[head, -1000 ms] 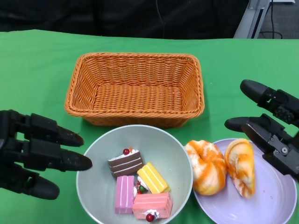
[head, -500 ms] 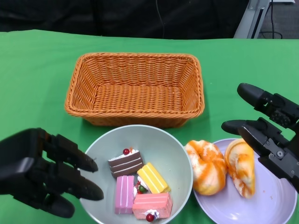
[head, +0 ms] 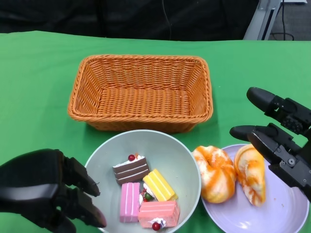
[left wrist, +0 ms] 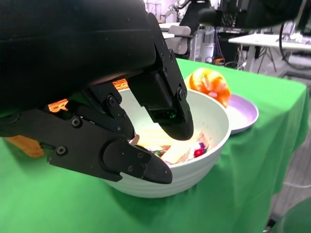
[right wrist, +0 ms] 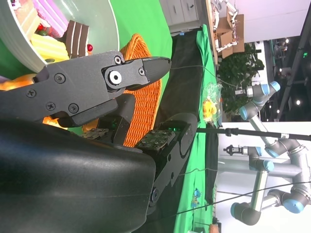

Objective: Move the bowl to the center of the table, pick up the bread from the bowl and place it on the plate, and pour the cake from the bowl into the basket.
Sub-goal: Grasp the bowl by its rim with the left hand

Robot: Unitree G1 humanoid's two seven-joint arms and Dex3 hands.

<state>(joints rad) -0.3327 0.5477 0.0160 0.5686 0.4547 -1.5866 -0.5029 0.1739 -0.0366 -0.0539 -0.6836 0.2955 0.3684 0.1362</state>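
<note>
Bowl (head: 146, 145) first — it sits on the green counter (head: 39, 73) at the near edge, just in front of the wicker basket (head: 140, 91) and touching or nearly touching the purple plate (head: 282, 208) on its right side. That middle spot makes sense: the basket lies directly behind it, so tipping the bowl away from the robot would send its load straight in. Inside are four small cake slices (head: 146, 193) — brown, yellow, pink and salmon — lying loose on the bottom, which suggests they will slide out readily once the bowl tilts. Two orange-and-white pieces of bread (head: 216, 174) are already out of the bowl: one lies fully on the plate, the other rests on the plate's left rim, against the bowl's side. By my reading the bread step is finished and only the pour is left. The left hand (head: 46, 191) is at the bowl's near-left rim, and the left wrist view shows why it is shaped as it is: two of its fingers (left wrist: 163, 104) reach over the rim into the bowl while the third stays outside the wall, bracketing the edge for a pinch. Whether they have actually clamped on the rim I cannot tell. The right hand (head: 279, 141) hovers over the plate's far side, fingers spread apart and holding nothing, seemingly clear of the bread and out of the way of the pour.
</note>
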